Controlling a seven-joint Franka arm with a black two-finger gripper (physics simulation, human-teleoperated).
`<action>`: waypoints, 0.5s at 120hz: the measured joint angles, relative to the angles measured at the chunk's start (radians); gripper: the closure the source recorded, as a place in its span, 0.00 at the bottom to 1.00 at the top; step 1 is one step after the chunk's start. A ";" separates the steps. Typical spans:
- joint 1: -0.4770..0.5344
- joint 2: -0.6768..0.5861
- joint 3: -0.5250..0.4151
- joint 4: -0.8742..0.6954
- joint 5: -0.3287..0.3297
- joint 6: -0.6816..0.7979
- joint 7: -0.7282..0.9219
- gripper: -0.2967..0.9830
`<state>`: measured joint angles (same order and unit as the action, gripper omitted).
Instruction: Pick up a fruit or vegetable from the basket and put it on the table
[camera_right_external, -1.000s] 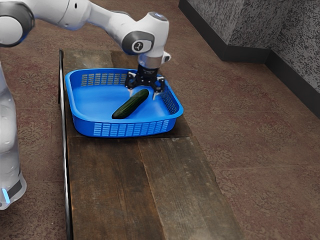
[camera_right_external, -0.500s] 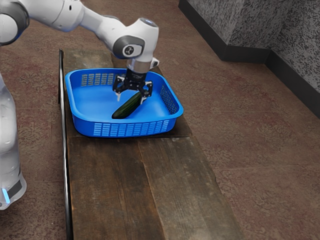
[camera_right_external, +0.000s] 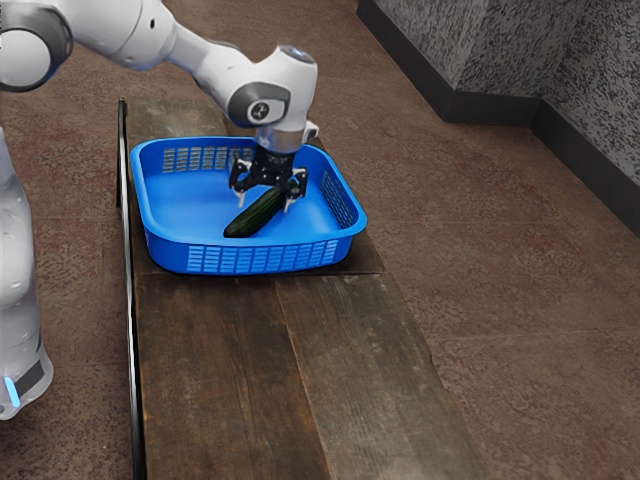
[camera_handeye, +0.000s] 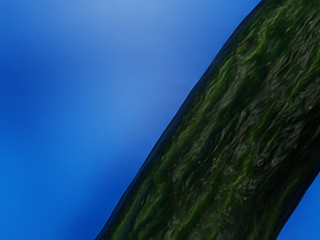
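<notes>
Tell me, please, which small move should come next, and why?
Probably lower the gripper slightly toward the cucumber: the gripper stands open, and the cucumber lies ungripped beneath it in the basket.

In the exterior view, the cucumber (camera_right_external: 250, 217) lies in the basket (camera_right_external: 170, 252) on the table's (camera_right_external: 230, 370) far part.

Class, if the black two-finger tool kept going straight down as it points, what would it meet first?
Probably the long, dark-green cucumber lying below the tool, though the remaining gap in depth is unclear.
</notes>
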<state>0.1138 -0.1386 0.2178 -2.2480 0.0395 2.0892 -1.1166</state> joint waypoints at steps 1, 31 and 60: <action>0.000 0.001 0.000 0.000 0.000 0.000 0.000 0.23; 0.000 0.008 0.000 -0.001 -0.001 0.008 0.000 0.30; 0.000 0.009 0.000 -0.001 0.000 0.009 -0.001 0.43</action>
<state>0.1136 -0.1297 0.2178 -2.2491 0.0393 2.0984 -1.1177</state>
